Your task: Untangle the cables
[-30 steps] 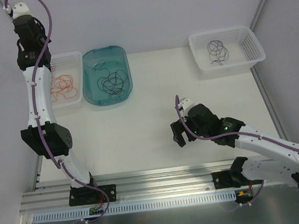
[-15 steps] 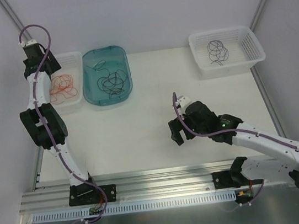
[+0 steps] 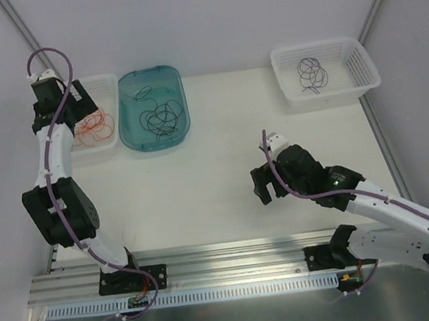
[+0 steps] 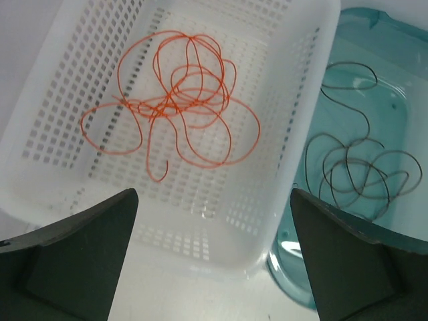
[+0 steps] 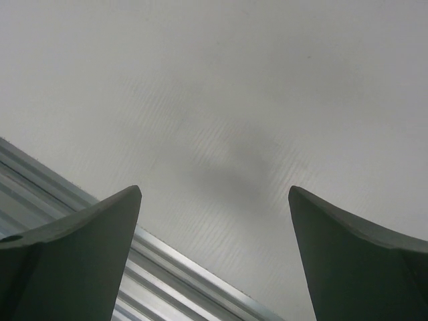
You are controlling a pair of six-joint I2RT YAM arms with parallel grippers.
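Observation:
The orange-red cable [image 4: 175,100] lies in a loose tangle on the floor of the white basket [image 4: 200,247] at the back left [image 3: 94,125]. My left gripper [image 4: 214,192] hovers over that basket's near wall [image 3: 77,106], open, with nothing between its fingers. A black cable [image 3: 159,119] is coiled in the teal tray [image 3: 146,73], and shows to the right in the left wrist view [image 4: 354,167]. A dark purple cable [image 3: 312,73] rests in the white basket [image 3: 360,60] at the back right. My right gripper [image 3: 262,186] is open and empty above the bare table near the front rail [image 5: 214,190].
The teal tray [image 4: 394,100] stands right beside the left basket. An aluminium rail [image 5: 167,267] runs along the table's near edge under the right gripper. Grey walls close in the table at the left, the back and the right.
My left gripper has come down from high at the back to the left basket and opened. The right gripper has shifted slightly to the right and stays open.

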